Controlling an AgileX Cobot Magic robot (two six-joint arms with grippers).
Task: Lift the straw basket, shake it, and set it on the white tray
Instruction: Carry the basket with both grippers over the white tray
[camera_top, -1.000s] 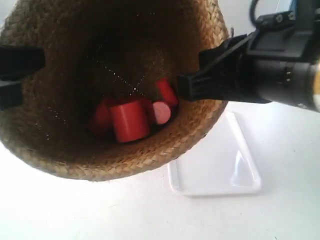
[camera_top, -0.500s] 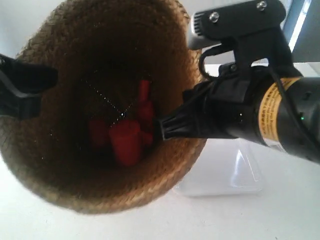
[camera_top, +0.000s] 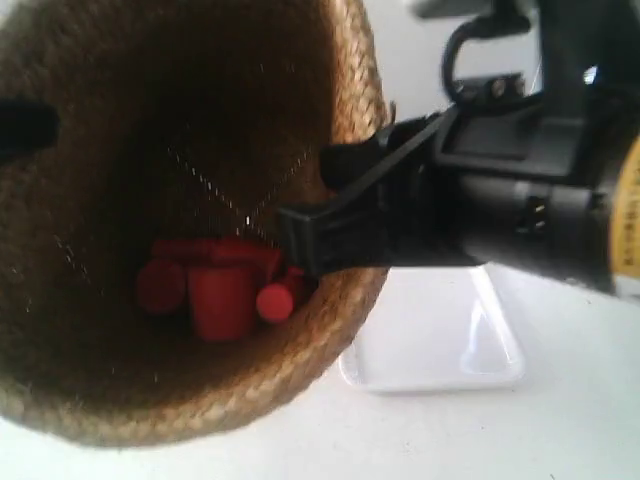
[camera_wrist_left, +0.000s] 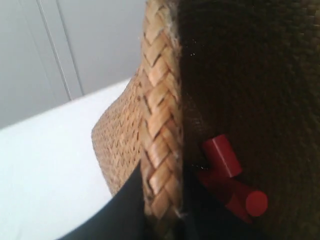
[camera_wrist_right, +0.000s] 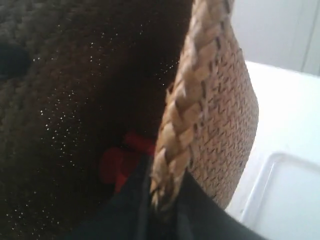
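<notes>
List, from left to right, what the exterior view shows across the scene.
left claw at the picture's edge → red cylinders in the bottom of the straw basket → right claw gripping the basket's rim → white tray

1. The left claw (camera_wrist_left: 160, 210) is closed on the rim of the straw basket (camera_wrist_left: 155, 125). One dark finger (camera_wrist_left: 125, 210) is laid against the outer weave and the other is set inside the rim.
2. The right claw (camera_wrist_right: 161, 200) is clamped on the rim in the same way, with a black finger on each side of the braid.
3. The arm at the exterior view's right (camera_top: 520, 210) is held nearly level and reaches leftward. Its black wrist housing is seen close up, and its claw is closed over the right side of the rim.
4. Of the arm at the exterior view's left, only a dark, blurred claw tip (camera_top: 25, 130) is seen at the left side of the rim.
</notes>
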